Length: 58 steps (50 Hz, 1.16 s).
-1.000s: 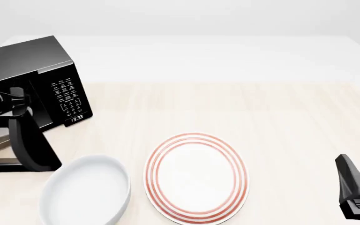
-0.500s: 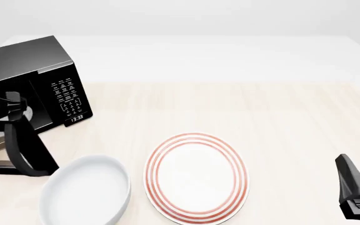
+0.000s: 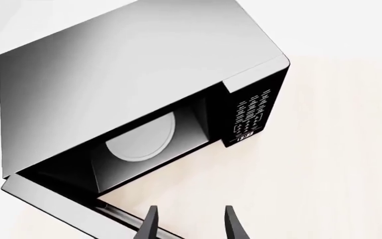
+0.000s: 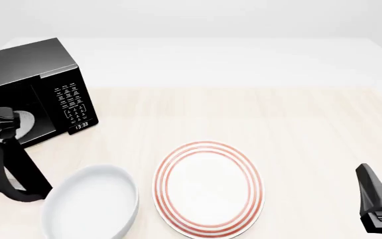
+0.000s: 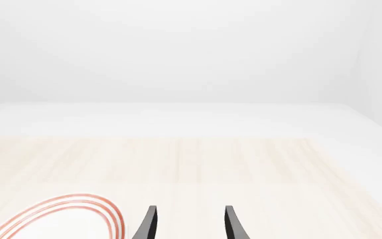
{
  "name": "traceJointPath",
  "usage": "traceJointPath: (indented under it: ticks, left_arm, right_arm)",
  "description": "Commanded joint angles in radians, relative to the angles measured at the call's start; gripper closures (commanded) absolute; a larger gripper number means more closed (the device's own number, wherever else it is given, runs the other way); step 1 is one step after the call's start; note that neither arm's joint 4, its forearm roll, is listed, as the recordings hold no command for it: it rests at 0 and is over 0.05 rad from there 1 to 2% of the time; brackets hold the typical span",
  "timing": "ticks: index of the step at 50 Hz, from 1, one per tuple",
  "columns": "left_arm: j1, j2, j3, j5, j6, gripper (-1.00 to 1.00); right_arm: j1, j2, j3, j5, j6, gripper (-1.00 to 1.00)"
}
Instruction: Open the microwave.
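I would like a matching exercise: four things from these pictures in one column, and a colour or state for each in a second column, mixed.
Things:
1. microwave
2. plate
3. bowl
4. right gripper

States:
A. plain white, nothing inside
B. door swung open, white turntable showing
C. open, holding nothing
D. white with red rings at the rim

Pairs: 1-B, 2-D, 3-A, 4-C
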Motion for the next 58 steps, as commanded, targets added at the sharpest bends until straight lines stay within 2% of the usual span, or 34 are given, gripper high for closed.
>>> traceJointPath:
  ticks: [1, 33, 58]
  left_arm:
    - [0.016, -0.014, 0.057, 0.011, -0.017, -1.00]
    - [0.038, -0.111, 0.118, 0.046, -0.029, -1.00]
    - [0.042, -0.192, 0.130, 0.092, -0.034, -1.00]
  right_arm:
    - [0.000, 0.000, 0.000, 0.000, 0.000, -1.00]
    - [0.000, 0.000, 0.000, 0.000, 0.000, -1.00]
    - [0.000, 0.000, 0.000, 0.000, 0.000, -1.00]
